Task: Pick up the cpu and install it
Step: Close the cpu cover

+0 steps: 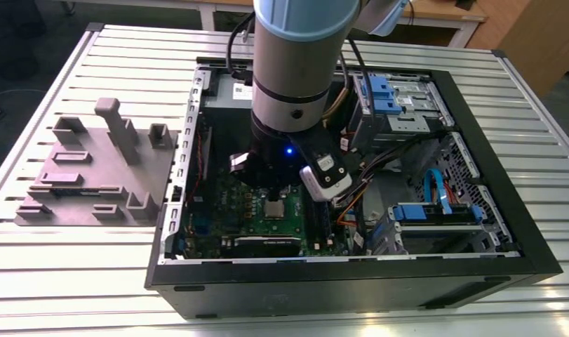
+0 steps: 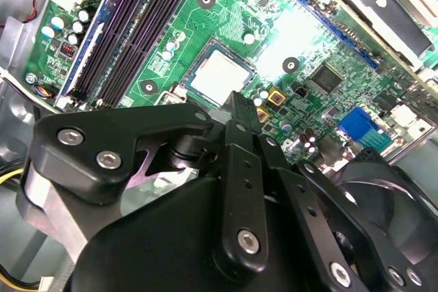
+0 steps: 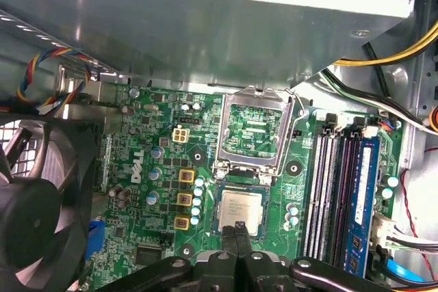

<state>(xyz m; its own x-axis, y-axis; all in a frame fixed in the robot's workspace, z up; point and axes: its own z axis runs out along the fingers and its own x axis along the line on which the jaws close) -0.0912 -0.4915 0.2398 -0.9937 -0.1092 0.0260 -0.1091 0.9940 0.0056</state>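
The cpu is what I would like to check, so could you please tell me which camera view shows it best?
The first wrist view shows the cpu best: square-on, lying in its socket below the raised metal frame. The second wrist view shows it at a slant under glare. In the exterior view it is a small pale square beneath the arm.

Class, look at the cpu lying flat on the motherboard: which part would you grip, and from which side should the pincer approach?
Grip the cpu by two opposite thin edges, coming straight down from above. It lies flat with its metal top facing up, so only the rim gives a hold. The open socket frame stands along one edge and memory slots run alongside another, so a sideways approach looks cramped. The pincer hangs close to it.
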